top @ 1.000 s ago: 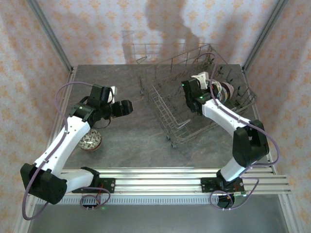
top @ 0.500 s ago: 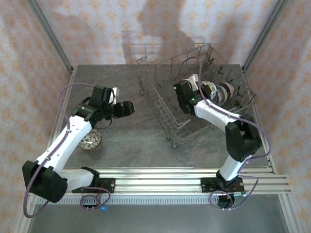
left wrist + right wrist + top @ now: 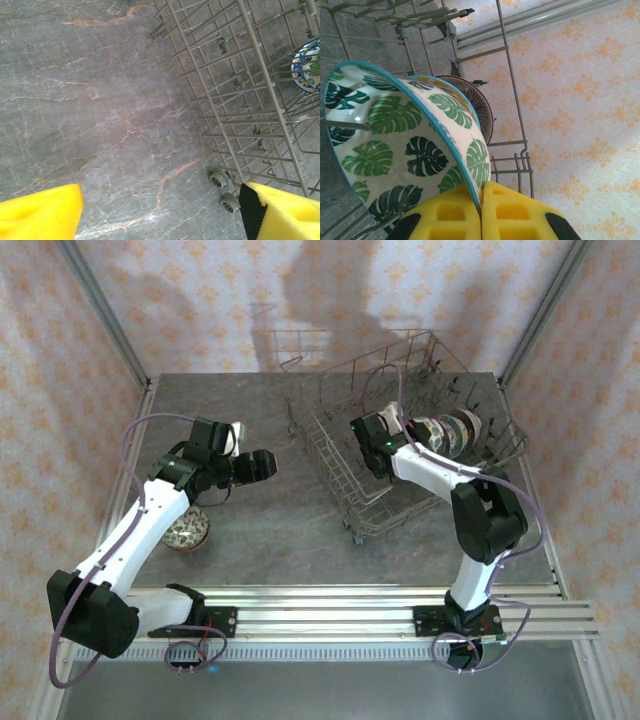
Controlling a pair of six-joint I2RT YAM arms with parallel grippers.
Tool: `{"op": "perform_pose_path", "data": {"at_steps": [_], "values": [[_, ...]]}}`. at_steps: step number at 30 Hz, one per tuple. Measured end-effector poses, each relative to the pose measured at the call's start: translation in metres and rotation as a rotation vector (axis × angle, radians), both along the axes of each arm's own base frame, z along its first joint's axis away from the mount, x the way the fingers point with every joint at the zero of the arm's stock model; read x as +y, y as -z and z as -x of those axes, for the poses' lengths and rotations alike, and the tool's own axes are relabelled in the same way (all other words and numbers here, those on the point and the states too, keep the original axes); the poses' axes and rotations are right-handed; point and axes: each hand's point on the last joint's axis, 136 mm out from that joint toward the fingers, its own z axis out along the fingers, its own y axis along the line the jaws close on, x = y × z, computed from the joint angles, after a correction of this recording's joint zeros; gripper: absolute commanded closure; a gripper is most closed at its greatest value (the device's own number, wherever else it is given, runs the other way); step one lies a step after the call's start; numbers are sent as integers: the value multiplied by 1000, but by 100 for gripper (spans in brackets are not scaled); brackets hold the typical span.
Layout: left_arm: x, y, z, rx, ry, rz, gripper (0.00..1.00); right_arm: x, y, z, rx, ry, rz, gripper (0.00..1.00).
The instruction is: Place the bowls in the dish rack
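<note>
We count two arms, one rack, and one bowl outside it. At far left that one speckled bowl (image 3: 187, 530) sits upright on the grey table (image 3: 260, 530), partly under the left arm. Just right of it and farther in, the left gripper (image 3: 260, 462) hangs over bare table. Its jaws are spread wide and empty, and its two yellow pads (image 3: 42, 212) sit at opposite lower corners of the wrist view.

To the right stands the single dish rack (image 3: 345, 475), set at an angle, with its small wheels on the table. Inside it, the right gripper (image 3: 398, 427) has its jaws pinched tight on the rim of a leaf-patterned bowl (image 3: 410, 145), which is tilted on edge among the wires. A yellow-orange bowl (image 3: 479, 107) with a light blue rim stands just behind that one. The left wrist view also catches one blue-and-white bowl (image 3: 310, 62) in the rack. Along the rack's far right side we make out a row of bowls (image 3: 462, 428) on edge, at least three, though we cannot count them exactly.

Since a second ago, the right gripper has drawn leftward across the rack. The left arm and the speckled bowl have hardly moved.
</note>
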Motion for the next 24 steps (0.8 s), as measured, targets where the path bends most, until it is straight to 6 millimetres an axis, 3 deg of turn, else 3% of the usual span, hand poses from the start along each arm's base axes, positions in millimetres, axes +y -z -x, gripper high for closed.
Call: {"op": "perform_pose_path", "data": {"at_steps": [12, 15, 19, 24], "values": [[14, -5, 5, -8, -45, -19, 17, -2, 27, -1, 36, 37, -29, 83], [28, -3, 7, 3, -99, -32, 17, -6, 30, -3, 29, 54, -57, 69], [48, 2, 14, 41, -175, -51, 17, -8, 31, -3, 26, 68, -83, 37], [75, 16, 23, 114, -274, -60, 18, -12, 24, 2, 9, 70, -122, 18]]}}
